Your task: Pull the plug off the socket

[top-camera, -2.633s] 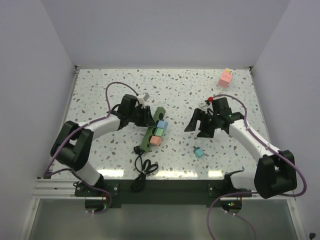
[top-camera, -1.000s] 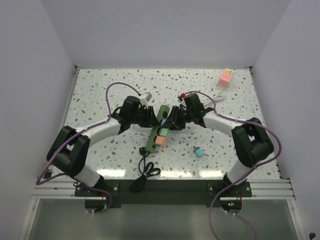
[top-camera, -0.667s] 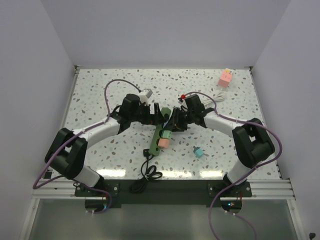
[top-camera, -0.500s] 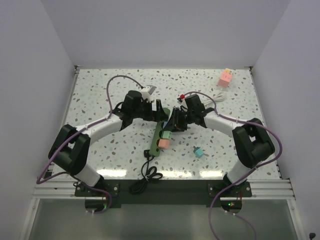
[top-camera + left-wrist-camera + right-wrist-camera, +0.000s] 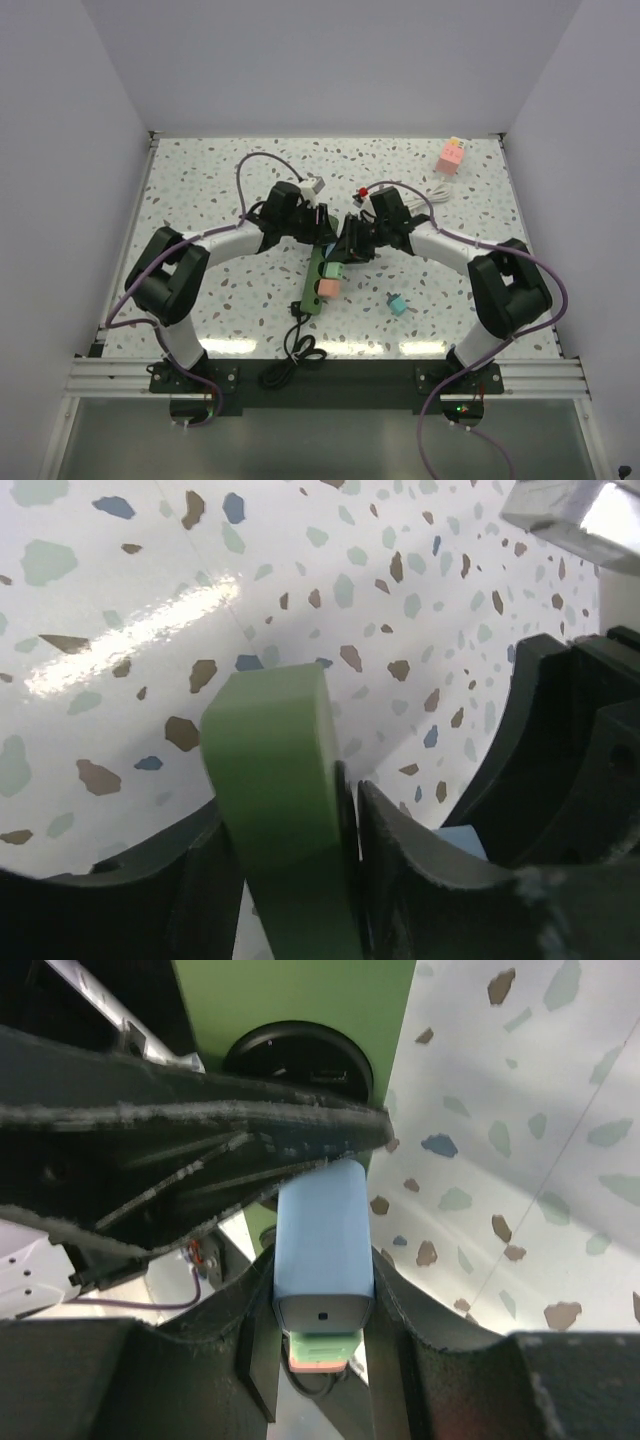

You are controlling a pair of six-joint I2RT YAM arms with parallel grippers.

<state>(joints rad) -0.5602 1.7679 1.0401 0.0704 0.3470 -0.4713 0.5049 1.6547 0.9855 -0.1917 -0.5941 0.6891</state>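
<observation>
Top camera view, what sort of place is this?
Probably a robot test cell in a lab: plain white walls box in a speckled tabletop, with left arm and right arm bolted to a metal rail at its near edge.

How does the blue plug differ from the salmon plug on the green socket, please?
The blue plug sits between the right gripper's jaws; the salmon plug is untouched. Blue is nearer the socket's free end, salmon nearer its cord. Both are blocky.
</observation>
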